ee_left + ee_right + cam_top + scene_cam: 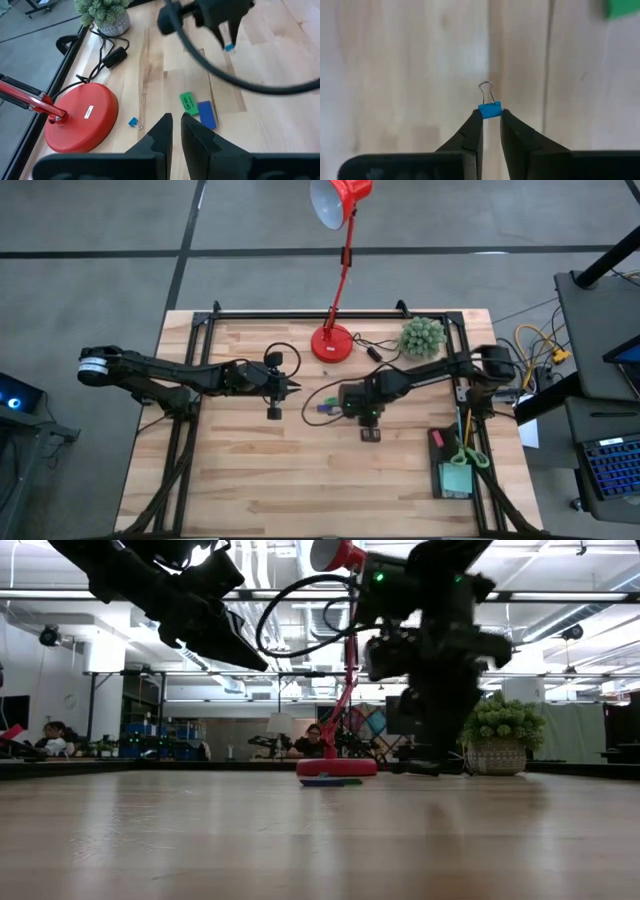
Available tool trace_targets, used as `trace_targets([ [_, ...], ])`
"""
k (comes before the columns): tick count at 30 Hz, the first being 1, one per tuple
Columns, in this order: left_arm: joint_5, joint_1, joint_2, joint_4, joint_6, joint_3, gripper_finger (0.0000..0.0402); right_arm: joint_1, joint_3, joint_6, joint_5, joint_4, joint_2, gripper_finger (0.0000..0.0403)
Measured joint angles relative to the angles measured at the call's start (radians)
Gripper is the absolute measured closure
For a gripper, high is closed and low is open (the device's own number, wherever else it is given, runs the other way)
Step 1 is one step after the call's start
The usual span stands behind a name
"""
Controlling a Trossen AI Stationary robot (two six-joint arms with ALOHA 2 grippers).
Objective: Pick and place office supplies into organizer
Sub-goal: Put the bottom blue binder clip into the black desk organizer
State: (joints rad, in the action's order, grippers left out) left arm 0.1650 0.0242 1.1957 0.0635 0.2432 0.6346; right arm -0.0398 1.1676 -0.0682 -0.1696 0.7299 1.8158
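Note:
My right gripper [348, 400] hangs over the table's middle, shut on a small blue binder clip [490, 110]. The left wrist view shows this gripper and its clip [229, 47] above the wood. My left gripper [175, 120] floats left of it near the red lamp base [80, 125], shut and empty. A green eraser [186, 102], a blue eraser [206, 114] and a second blue binder clip [133, 122] lie flat on the table. The dark organizer [438, 478] sits near the right near corner, with green-handled scissors [468, 452] and a light-teal pad [456, 477] in it. My right gripper pinches the binder clip's blue body [490, 110] between its two fingertips, one on each side. The fingers come from above, pointing down. The clip's wire handles [486, 91] stick out past the fingertips. The clip is lifted clear of the table.
The red desk lamp [333, 340] stands at the far middle, its cable looping over the table. A potted green plant [422, 337] is right of it. Black frame rails [185, 450] run along the left, right and far sides. Bare wood lies toward the near edge.

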Motion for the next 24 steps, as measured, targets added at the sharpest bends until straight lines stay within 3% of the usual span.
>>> trace_targets([
  [13, 0.0, 0.0, 0.0, -0.002, -0.001, -0.002, 0.0379, -0.15, -0.015, -0.299, 0.011, 0.269, -0.173, 0.0359],
  [24, -0.003, 0.0, 0.0, -0.004, -0.002, -0.002, 0.0379, -0.258, -0.15, -0.583, 0.013, 0.394, -0.314, 0.0359],
])
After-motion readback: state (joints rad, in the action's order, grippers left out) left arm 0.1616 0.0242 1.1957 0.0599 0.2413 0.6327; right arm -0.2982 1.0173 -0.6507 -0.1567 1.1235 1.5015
